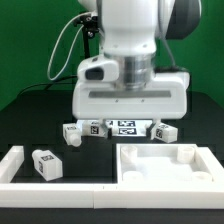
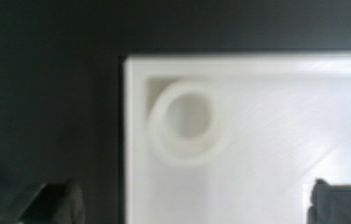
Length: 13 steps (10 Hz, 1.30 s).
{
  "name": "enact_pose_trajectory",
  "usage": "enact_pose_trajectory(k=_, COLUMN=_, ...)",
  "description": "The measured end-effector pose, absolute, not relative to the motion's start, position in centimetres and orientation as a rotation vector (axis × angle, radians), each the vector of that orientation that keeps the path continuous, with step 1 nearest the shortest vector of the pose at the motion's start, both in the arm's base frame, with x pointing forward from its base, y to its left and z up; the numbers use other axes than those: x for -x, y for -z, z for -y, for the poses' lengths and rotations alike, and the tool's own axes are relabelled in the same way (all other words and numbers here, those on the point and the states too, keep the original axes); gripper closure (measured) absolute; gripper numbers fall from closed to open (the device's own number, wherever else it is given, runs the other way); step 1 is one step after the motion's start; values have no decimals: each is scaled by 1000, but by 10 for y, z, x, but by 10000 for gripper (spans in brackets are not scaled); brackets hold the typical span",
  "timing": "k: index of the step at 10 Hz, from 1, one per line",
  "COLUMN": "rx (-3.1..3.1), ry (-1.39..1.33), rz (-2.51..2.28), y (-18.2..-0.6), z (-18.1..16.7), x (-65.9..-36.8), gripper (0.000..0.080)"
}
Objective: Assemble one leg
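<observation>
Several small white tagged legs lie on the black table: one [image 1: 45, 165] at the front left, two [image 1: 72, 132] [image 1: 93, 127] side by side further back, and one [image 1: 163, 131] at the exterior view's right. The large white panel [image 1: 165, 166] lies at the front right. In the wrist view my gripper [image 2: 193, 205] is open, its dark fingertips [image 2: 47, 200] wide apart, over a corner of the panel [image 2: 278, 150] and its round recess [image 2: 186, 125]. It holds nothing. In the exterior view the arm's hand [image 1: 130, 95] hangs over the table and its fingers show below it.
The marker board [image 1: 126, 126] lies between the legs behind the panel. White border bars [image 1: 12, 165] run along the front left and front edge. Black cables hang behind the arm.
</observation>
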State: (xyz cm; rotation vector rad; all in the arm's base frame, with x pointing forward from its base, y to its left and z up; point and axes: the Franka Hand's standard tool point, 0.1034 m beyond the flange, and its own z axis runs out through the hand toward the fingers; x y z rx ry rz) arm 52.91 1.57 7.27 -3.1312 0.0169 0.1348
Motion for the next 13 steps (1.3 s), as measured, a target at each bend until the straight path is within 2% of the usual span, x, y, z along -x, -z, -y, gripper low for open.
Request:
enact_pose_trajectory(k=1, rx=3133, ry=-113, rz=36, y=-86, z=-33, x=-520, gripper=155)
enact_pose_trajectory(k=3, rx=3127, ry=-130, rz=28, y=-78, z=-27, x=-520, gripper=151)
enact_pose_trajectory(k=5, rx=3142, ry=-114, rz=77, y=-77, z=-35, x=-518, gripper=150)
enact_pose_trajectory(k=7, rx=3153, ry=-98, rz=356, y=-69, z=-95, x=-494, gripper=150)
enact_pose_trajectory(k=8, rx=3134, ry=-59, rz=485, y=-68, z=-106, x=-489, gripper=150)
enact_pose_trajectory(k=10, rx=3125, ry=-43, rz=524, y=-68, z=-88, x=-479, gripper=150)
enact_pose_trajectory(k=12, rx=3124, ry=-65, rz=533, y=-68, z=-92, x=-480, gripper=150)
enact_pose_trajectory(k=13, rx=3133, ry=-238, rz=484, y=-64, z=-97, x=-458, gripper=150)
